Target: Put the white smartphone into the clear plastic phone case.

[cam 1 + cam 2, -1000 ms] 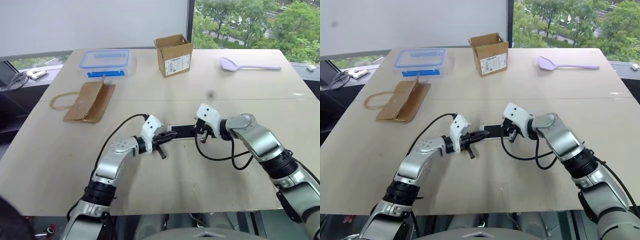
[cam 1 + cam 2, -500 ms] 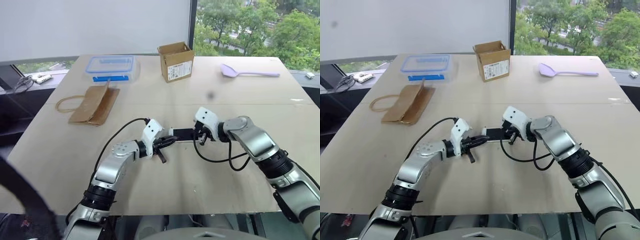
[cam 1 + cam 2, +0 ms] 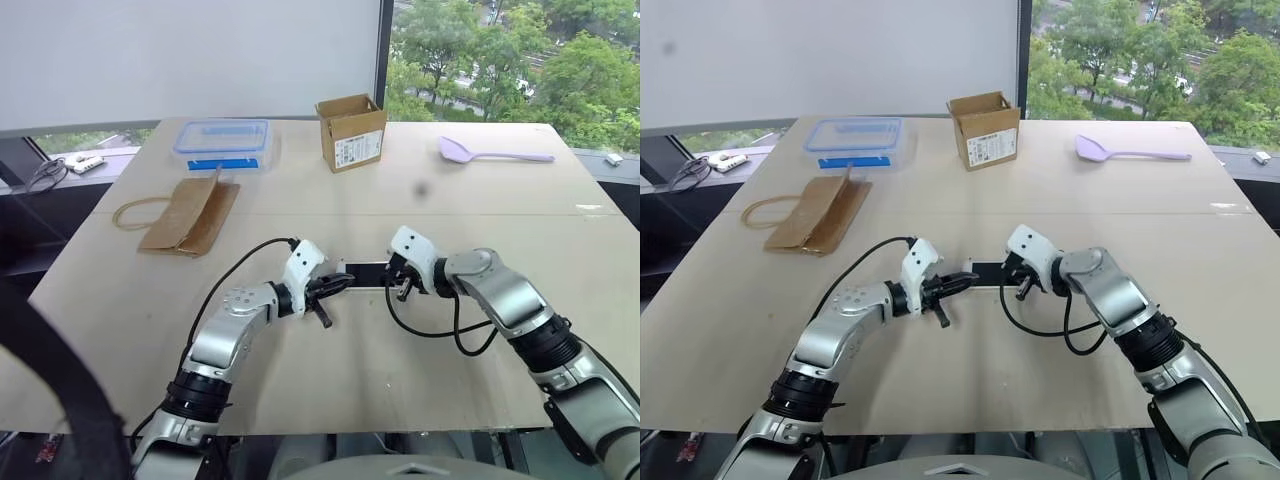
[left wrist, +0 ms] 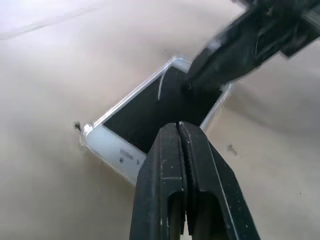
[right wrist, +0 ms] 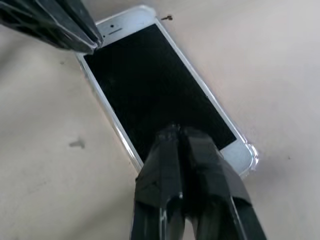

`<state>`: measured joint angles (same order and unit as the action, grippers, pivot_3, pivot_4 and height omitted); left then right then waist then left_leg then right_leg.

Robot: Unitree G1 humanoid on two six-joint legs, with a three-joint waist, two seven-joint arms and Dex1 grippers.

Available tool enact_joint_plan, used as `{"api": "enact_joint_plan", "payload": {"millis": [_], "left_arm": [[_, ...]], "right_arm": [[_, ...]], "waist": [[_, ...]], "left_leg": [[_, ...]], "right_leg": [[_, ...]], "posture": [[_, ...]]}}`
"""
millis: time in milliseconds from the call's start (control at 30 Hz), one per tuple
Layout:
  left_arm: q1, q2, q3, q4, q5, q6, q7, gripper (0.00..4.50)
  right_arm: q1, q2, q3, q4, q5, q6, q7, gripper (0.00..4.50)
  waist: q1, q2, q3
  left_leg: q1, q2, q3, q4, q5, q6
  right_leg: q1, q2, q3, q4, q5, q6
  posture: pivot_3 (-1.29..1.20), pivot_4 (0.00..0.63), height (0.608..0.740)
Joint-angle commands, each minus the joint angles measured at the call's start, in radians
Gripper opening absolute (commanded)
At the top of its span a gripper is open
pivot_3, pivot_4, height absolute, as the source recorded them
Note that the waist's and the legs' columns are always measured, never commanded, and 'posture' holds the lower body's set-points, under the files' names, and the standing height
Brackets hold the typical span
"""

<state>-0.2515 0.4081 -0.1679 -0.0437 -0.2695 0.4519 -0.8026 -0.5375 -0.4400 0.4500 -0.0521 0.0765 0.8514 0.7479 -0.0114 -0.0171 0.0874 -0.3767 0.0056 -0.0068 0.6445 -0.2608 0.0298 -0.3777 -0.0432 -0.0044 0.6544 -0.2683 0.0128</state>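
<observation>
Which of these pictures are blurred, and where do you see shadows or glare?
Left wrist view: the right gripper is blurred at the far end of the white smartphone with black screen; a thin bright streak crosses the screen. Right wrist view: the clear plastic phone case glints at its corner. Head views: even daylight, soft shadows under both arms on the beige table.

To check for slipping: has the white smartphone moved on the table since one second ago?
No. The white smartphone lies as before below the table seam, in line with the cardboard box.
</observation>
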Motion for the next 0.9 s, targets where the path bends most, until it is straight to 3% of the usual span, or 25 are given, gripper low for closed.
{"api": "enact_joint_plan", "payload": {"millis": [33,333,400,533,600,633,667,767,900], "left_arm": [[-0.018,-0.001,-0.004,-0.009,0.003,-0.014,-0.006,0.05],[-0.032,0.001,0.000,0.015,0.015,-0.029,-0.014,0.05],[-0.031,-0.008,0.017,0.016,0.006,-0.051,-0.008,0.05],[-0.023,-0.054,0.116,-0.034,-0.094,-0.111,-0.008,0.05],[-0.017,-0.062,0.157,-0.056,-0.115,-0.126,0.012,0.00],[-0.011,-0.058,0.172,-0.074,-0.140,-0.099,0.012,0.43],[0.004,-0.051,0.185,-0.101,-0.152,-0.090,0.015,0.75],[0.055,-0.025,0.213,-0.180,-0.195,-0.055,0.008,1.62],[0.162,0.050,0.251,-0.297,-0.258,-0.001,-0.019,3.61]], "right_arm": [[0.162,-0.026,0.124,0.171,-0.047,0.103,-0.010,0.03],[0.194,0.024,-0.112,-0.047,0.007,0.029,-0.126,0.03],[0.206,0.022,-0.153,-0.139,0.026,-0.024,-0.127,0.03],[0.254,0.042,-0.296,-0.331,0.105,-0.167,-0.130,0.03],[0.286,0.048,-0.361,-0.385,0.135,-0.211,-0.143,0.59],[0.316,0.034,-0.382,-0.416,0.142,-0.221,-0.138,0.62],[0.359,0.016,-0.414,-0.448,0.149,-0.236,-0.132,1.16],[0.455,-0.018,-0.489,-0.509,0.184,-0.262,-0.117,1.90],[0.567,-0.079,-0.609,-0.562,0.268,-0.296,-0.055,3.91]], "waist": [[0.001,0.000,0.000],[0.004,0.003,0.018],[0.005,0.009,0.027],[0.015,0.009,0.032],[0.015,0.010,0.039],[0.015,0.010,0.045],[0.018,0.010,0.046],[0.025,0.010,0.049],[0.023,0.011,0.061]], "left_leg": [[0.000,0.000,0.000,0.000,0.000,0.000],[-0.003,0.000,0.000,-0.003,0.000,0.000],[-0.005,0.000,0.000,-0.003,0.001,0.001],[-0.027,0.000,0.000,-0.003,0.003,0.004],[-0.043,0.000,-0.001,-0.001,0.004,0.003],[-0.044,0.000,-0.001,0.000,0.006,-0.001],[-0.045,0.000,-0.001,-0.001,0.006,-0.002],[-0.045,0.000,-0.001,-0.001,0.006,-0.001],[-0.045,-0.001,-0.001,0.003,0.003,0.004]], "right_leg": [[0.000,-0.003,-0.005,0.000,0.000,0.000],[-0.002,-0.008,-0.012,-0.005,-0.001,0.002],[-0.003,-0.009,-0.013,-0.008,0.000,0.001],[-0.023,-0.009,-0.017,-0.008,0.005,0.006],[-0.037,-0.008,-0.018,-0.006,0.006,0.008],[-0.038,-0.007,-0.018,-0.006,0.006,0.009],[-0.038,-0.006,-0.018,-0.009,0.005,0.009],[-0.036,-0.006,-0.019,-0.011,0.004,0.012],[-0.035,-0.006,-0.019,-0.010,0.004,0.012]], "posture": [[0.00,0.150,0.740],[0.00,0.150,0.740],[0.00,0.150,0.740],[0.00,0.150,0.740],[0.00,0.150,0.740],[0.00,0.150,0.740],[0.00,0.150,0.740],[0.00,0.150,0.740],[0.00,0.150,0.740]]}}
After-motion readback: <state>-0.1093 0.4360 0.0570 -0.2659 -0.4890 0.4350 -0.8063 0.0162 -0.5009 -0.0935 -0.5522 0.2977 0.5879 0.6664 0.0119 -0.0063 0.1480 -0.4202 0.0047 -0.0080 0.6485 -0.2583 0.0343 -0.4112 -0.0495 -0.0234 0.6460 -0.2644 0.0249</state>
